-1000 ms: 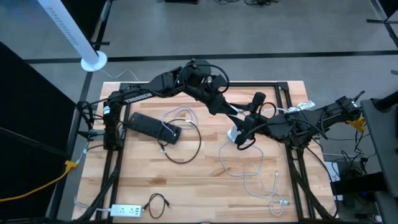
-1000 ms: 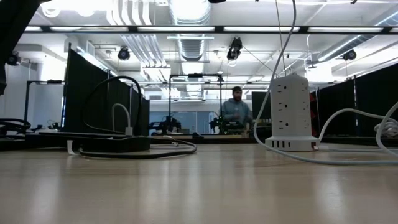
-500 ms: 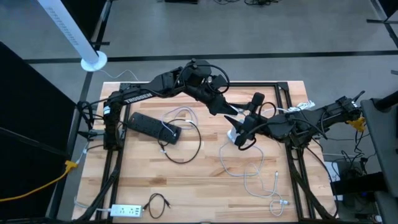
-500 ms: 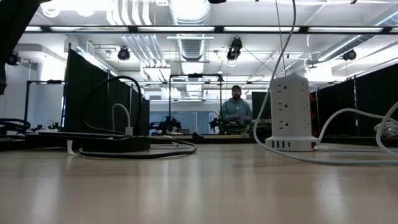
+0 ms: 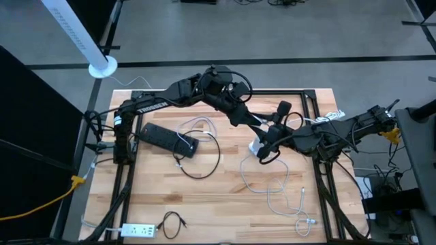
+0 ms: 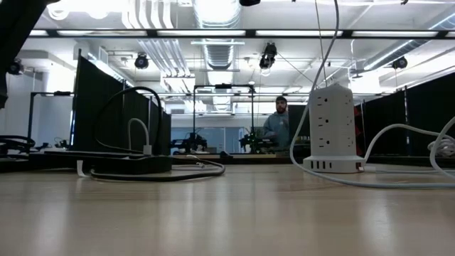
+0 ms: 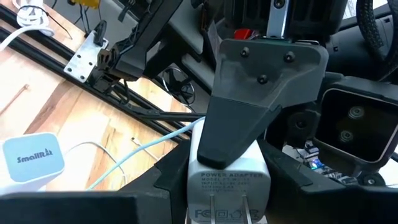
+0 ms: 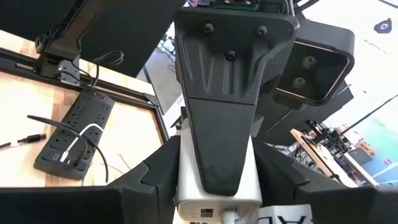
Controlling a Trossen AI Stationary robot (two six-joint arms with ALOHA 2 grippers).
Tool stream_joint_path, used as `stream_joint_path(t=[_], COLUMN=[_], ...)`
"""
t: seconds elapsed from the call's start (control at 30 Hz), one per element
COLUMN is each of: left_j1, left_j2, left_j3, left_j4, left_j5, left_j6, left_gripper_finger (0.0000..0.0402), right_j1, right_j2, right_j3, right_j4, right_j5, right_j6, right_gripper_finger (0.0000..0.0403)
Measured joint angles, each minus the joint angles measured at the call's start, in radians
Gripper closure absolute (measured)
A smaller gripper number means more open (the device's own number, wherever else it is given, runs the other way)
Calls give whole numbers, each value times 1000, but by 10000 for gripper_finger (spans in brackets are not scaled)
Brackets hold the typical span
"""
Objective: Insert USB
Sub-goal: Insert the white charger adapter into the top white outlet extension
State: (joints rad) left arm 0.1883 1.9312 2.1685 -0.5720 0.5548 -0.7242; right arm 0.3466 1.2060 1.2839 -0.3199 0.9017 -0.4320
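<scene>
Since a second ago we barely moved, but the person (image 6: 279, 122) far behind the surface (image 5: 211, 197) stepped to the side. Both our jaws were clenched on one white charger (image 7: 227, 179) above the surface's middle, left gripper (image 5: 252, 117) and right gripper (image 5: 267, 139) meeting there. Only the low view showed the white power tower (image 6: 332, 130), and only the wrist views showed our grip close up.

floor: grey (image 5: 286, 34), top of high view | ceiling: white ducts (image 6: 213, 14), bright strip lights | partitions: dark panels (image 6: 106, 107) left | person (image 6: 279, 121) centre background
</scene>
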Motion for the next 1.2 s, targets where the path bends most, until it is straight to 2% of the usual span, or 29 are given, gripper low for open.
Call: stream_joint_path(t=[0.23,0.37,0.47,0.57,0.7,0.77,0.87,1.0,1.2], left_j1=[10,23,29,34,32,23,4,-12,-12], left_j2=[0,-17,-37,-53,-78,-80,-78,-79,-79], left_j3=[0,0,1,2,2,-15,-91,-267,-536], left_j4=[-4,-21,-35,-84,-205,-218,-150,76,382], left_j5=[1,11,11,-11,-158,-183,-152,-82,-60], left_j6=[30,116,186,280,500,583,644,654,636], left_gripper_finger=[271,186,124,84,67,69,81,90,91], right_j1=[0,0,1,19,82,137,237,343,395], right_j2=[-4,-9,-10,-12,-21,-20,-19,-12,-5], right_j3=[17,55,79,82,77,56,5,-92,-259], right_j4=[-31,-148,-259,-340,-507,-601,-667,-697,-695], right_j5=[-2,10,-6,-16,-41,-27,19,64,61], right_j6=[39,137,251,379,665,838,1090,1368,1615], right_gripper_finger=[259,259,259,259,259,259,259,259,259])
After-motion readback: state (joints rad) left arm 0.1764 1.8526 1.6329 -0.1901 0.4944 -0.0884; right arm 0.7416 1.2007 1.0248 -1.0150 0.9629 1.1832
